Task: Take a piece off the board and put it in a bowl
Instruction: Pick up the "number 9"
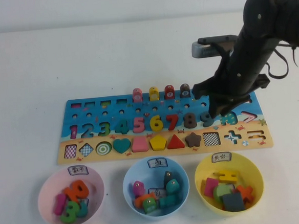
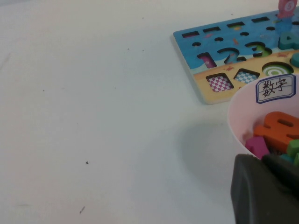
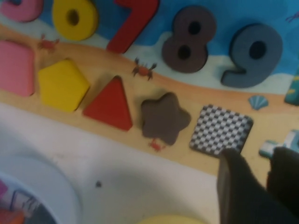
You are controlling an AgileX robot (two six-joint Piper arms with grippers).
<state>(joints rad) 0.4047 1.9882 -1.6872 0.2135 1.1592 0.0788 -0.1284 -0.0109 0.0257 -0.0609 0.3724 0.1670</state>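
Note:
The slate-grey 9 sits in its slot on the blue board, between the brownish 8 and the teal 10. My right gripper hovers over the board just past the 9. In the right wrist view the 9 lies untouched ahead of the right gripper, whose fingers are close together and empty. The pink bowl with its white label stands front left, holding several numerals. My left gripper is parked beside the pink bowl's rim, fingers together.
A light blue bowl and a yellow bowl stand in front of the board, each with several pieces. A brown star and an empty checkered recess lie near the right gripper. Pegs stand along the board's far edge.

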